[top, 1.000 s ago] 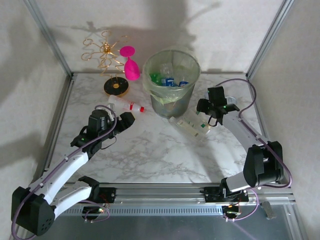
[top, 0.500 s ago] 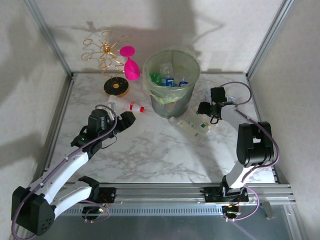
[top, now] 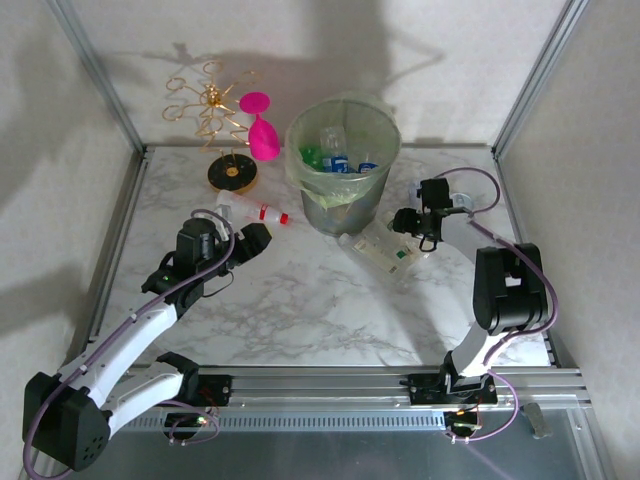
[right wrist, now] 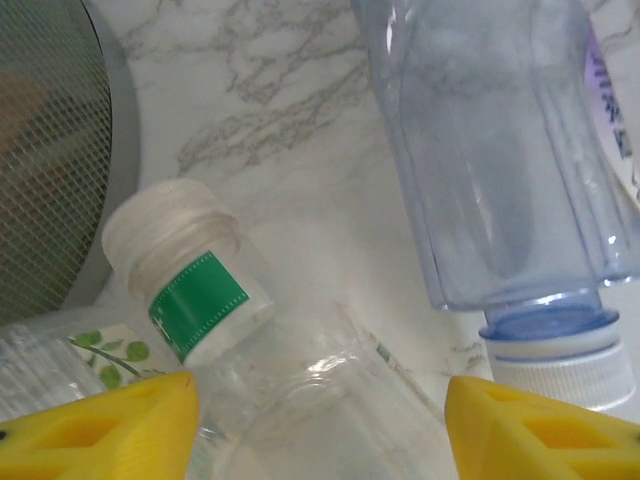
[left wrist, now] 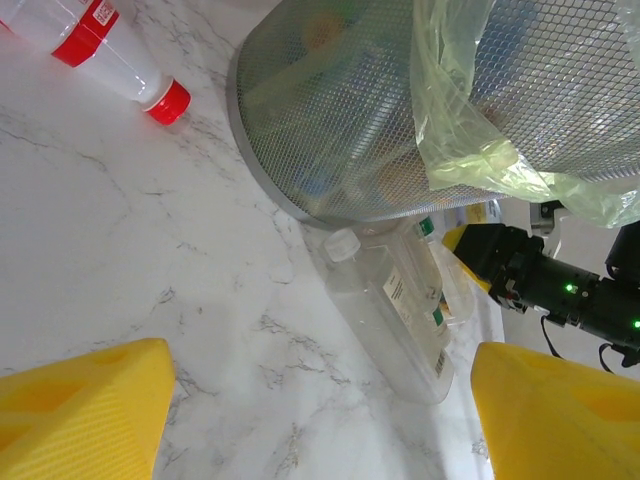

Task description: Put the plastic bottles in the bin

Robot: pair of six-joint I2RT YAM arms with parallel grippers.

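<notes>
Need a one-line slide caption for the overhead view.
Right gripper at clear bottles lying beside the part-filled bin; left gripper open near a red-capped bottle.

No lettering is legible. White print on the red-labelled bottle (left wrist: 90, 45) is blurred. Label print on the clear bottle (left wrist: 395, 310) is too small.
</notes>
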